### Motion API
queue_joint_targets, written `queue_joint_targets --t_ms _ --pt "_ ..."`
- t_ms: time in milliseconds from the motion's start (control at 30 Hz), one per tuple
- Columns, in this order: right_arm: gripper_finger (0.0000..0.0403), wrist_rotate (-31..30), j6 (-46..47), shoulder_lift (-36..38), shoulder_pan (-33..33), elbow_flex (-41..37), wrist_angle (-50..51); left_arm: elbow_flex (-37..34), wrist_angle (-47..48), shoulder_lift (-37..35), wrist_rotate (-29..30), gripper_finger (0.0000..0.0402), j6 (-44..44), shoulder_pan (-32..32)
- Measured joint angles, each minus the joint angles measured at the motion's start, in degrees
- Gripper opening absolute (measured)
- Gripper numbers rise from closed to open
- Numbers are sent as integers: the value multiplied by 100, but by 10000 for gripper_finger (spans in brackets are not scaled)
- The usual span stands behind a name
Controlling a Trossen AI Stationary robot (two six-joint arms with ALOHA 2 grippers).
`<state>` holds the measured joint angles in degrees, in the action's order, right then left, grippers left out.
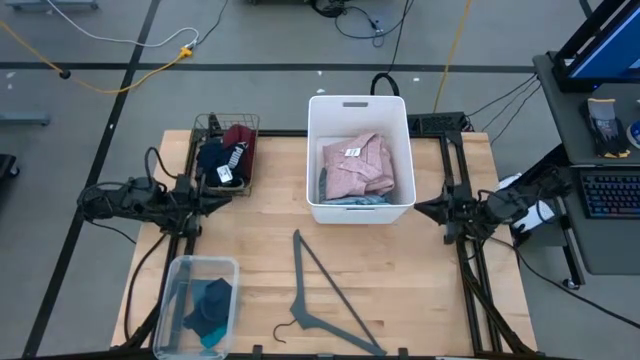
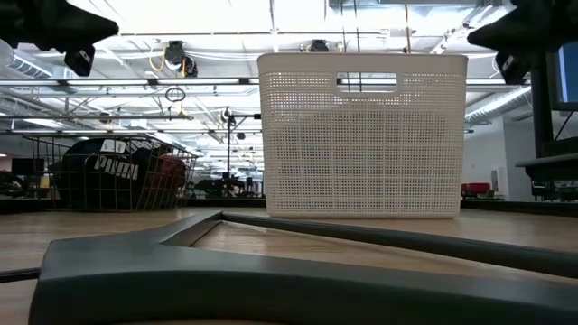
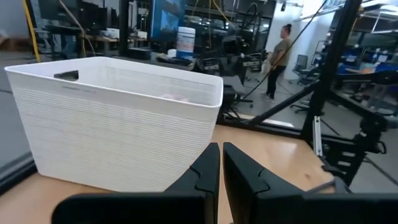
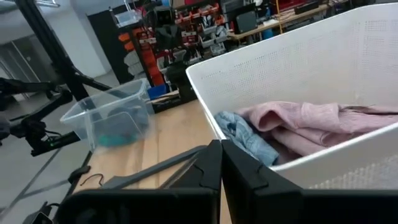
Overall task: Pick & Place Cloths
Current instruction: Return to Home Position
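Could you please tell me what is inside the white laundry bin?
In the bin, a pink shirt with a white tag lies on top of a light-blue garment, which shows along one edge. Anything beneath them is covered.

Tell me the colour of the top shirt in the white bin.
Pink shirt; clearest in the high view.

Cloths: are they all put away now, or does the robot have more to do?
It looks nearly finished. Done: the pink shirt lies on a light-blue one in the white bin, teal cloths are in the clear bin, and dark ones fill the wire basket. In hand: nothing; the left end effector and right end effector are shut and empty. Left: no loose cloths show, only a grey hanger.
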<state>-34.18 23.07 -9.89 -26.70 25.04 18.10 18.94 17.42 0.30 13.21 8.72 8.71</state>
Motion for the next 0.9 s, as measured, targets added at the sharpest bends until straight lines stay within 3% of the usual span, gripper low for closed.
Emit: queue_joint_targets --t_ms 233,600,900 --pt "0 52 -280 184 0 -565 -462 -299 -308 0 88 21 -247 0" --pt "0 1339 -250 357 -2 -1186 -1059 -1627 -2054 0 92 21 -116 0" --pt "0 1340 -166 369 -2 -1611 -1059 -1812 -2031 2 86 21 -49 0"
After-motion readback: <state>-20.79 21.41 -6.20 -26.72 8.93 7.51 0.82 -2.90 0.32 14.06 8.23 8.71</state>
